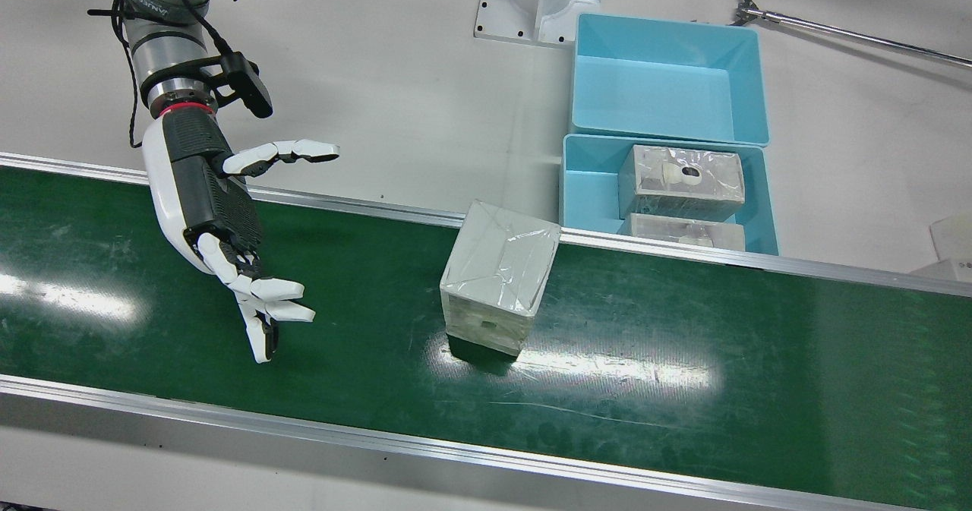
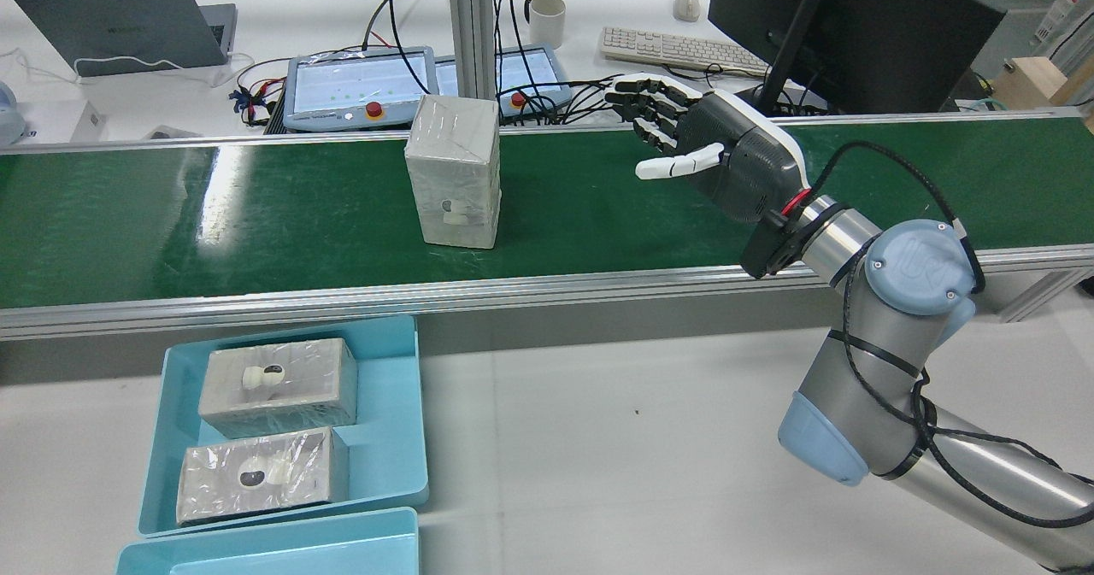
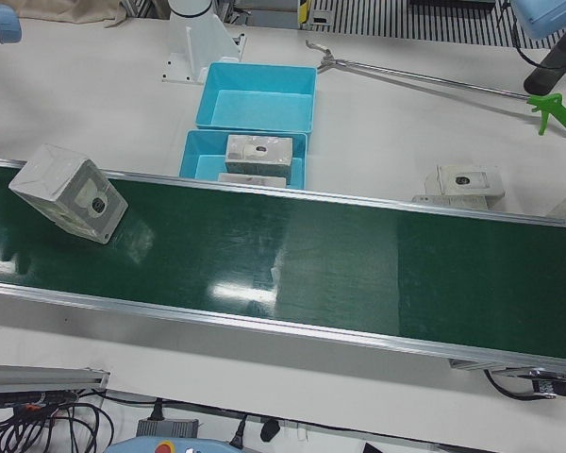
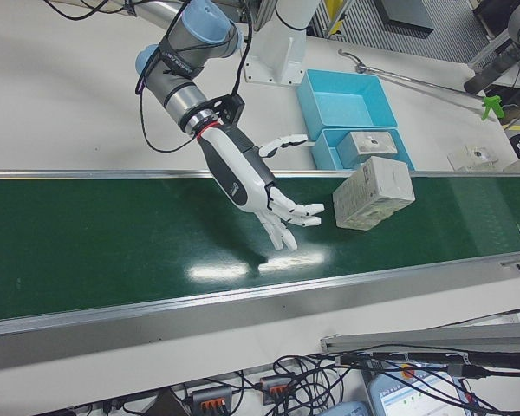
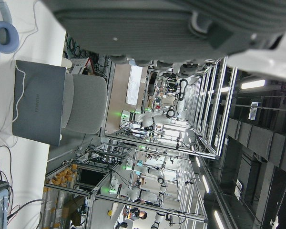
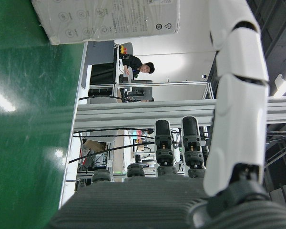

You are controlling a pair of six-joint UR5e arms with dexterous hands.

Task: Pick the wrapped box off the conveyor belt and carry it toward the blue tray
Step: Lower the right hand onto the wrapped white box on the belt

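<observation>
Reach was the step in hand: my right hand [image 1: 220, 222] hung over the belt [image 1: 683, 359], fingers [image 1: 273, 298] spread and empty, needing to close the gap to the box [image 1: 497, 276].

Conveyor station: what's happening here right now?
The right hand hovers open over the green conveyor belt, beside the wrapped box but not touching it. The box stands on the belt, ungrasped. The nearer blue tray, just past the belt's rail, already holds two wrapped boxes; the second blue tray behind it is empty. The left hand shows only in its own camera, its state unclear.
</observation>
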